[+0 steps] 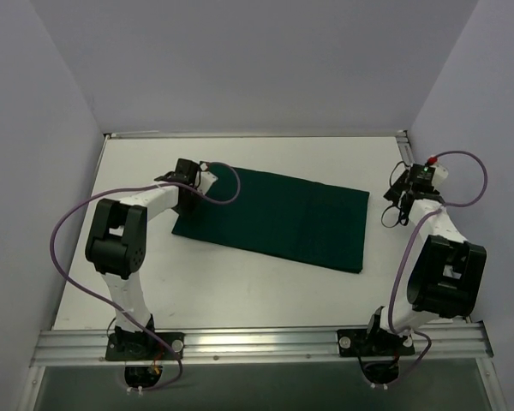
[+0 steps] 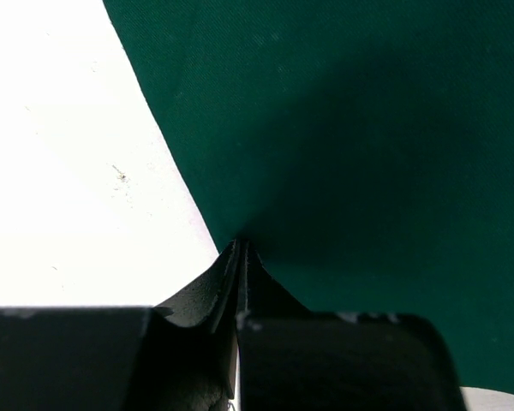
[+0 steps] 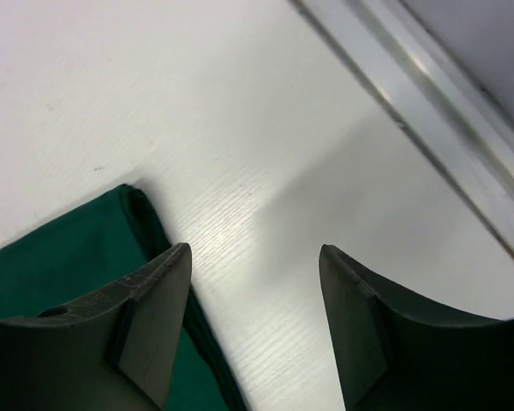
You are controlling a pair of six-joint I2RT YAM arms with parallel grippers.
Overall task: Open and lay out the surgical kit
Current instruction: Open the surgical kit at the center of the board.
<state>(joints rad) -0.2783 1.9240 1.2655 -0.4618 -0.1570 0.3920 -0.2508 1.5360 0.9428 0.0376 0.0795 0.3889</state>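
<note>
View from above of a white desk point(image 1: 240, 291) with two white and black robot arms bolted at its near edge. A dark green cloth wrap point(image 1: 274, 221) lies spread flat near the middle of the desk as one long slanted rectangle. No steel tray or instruments are in sight, and I cannot tell whether anything lies under the cloth.

The left pincer point(image 2: 240, 250) is closed tight at the cloth's left edge, with green fabric flat under its black fingers and bare desk beside it. The right pincer point(image 3: 254, 250) stands with its jaws apart and nothing between them. It hangs over bare desk just beyond the cloth's far right corner, and the metal rail point(image 3: 428, 111) at the desk's edge is close by.

The step in hand looks like spreading the wrap, with neither end held. The next move probably calls for the right pincer to shift left onto that corner and close on it, or for the left to grip and draw its edge outward, staying low so the fabric slides without bunching.

The left arm has its elbow raised and its forearm reaching forward and inward to the cloth. The right arm is folded at its elbow, with its forearm stretched toward the far right side of the desk
</note>
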